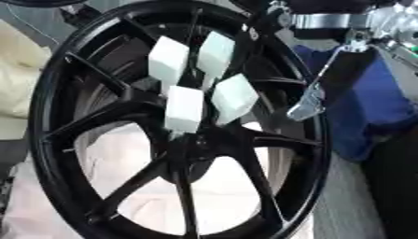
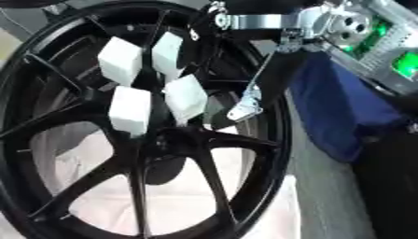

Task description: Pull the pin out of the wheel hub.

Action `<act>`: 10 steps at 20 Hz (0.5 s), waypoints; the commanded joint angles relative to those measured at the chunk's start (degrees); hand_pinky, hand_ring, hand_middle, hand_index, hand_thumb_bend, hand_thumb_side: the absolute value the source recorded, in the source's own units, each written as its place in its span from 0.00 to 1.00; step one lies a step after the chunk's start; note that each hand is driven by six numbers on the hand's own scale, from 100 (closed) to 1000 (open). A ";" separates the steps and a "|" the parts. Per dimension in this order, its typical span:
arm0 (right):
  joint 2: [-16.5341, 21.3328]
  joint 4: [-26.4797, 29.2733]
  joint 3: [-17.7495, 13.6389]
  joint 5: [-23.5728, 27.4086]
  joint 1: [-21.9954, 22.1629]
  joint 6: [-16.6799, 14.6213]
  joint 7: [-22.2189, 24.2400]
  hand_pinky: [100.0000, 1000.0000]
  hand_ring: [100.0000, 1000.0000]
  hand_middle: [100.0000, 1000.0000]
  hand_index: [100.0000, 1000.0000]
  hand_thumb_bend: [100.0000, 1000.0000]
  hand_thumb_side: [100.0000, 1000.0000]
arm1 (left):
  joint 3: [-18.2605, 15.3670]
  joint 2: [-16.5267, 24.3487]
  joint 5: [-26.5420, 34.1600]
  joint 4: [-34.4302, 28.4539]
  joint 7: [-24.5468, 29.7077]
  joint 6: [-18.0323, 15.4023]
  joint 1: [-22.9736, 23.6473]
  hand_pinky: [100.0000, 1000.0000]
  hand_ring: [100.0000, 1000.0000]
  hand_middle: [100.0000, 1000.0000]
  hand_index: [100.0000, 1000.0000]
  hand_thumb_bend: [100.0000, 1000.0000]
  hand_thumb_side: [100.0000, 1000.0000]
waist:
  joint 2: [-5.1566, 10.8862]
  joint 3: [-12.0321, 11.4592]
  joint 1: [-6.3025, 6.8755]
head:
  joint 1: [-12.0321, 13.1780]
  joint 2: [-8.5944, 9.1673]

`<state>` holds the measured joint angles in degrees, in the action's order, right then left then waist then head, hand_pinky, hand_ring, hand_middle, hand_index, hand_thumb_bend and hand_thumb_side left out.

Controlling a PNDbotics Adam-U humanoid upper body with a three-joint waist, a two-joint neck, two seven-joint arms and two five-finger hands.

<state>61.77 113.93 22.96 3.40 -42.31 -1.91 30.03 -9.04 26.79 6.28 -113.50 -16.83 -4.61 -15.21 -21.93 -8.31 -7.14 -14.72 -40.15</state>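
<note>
Light was even, diffuse, moderately bright. Whole frame soft; white blocks nearly washed out. Faint sheen on black wheel. Shadows weak.

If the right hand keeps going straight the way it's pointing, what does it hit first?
Probably the black wheel, at a spoke just right of the nearest white block. The right hand points down-left toward it, though depth is unclear.

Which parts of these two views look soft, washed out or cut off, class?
Left eye view: the white blocks on the black wheel are pale with soft edges; pale ground shows between the spokes. Right eye view: green lights glow at top right; the wheel's left rim is cropped, and the arm's silver joint is bright.
</note>
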 commanded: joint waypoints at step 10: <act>1.78 0.66 -0.38 2.09 -0.08 1.11 -0.15 0.66 0.70 0.66 0.73 0.52 0.24 | -0.30 1.09 -0.02 -1.09 0.20 -0.03 -0.68 0.91 0.51 0.53 0.68 0.15 0.65 | 0.51 -0.60 0.16 | -0.19 0.61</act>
<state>61.77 113.93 23.15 4.75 -41.83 -1.08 29.94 -9.04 26.79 6.28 -113.50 -16.74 -4.55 -15.26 -22.34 -8.91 -7.27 -14.76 -40.14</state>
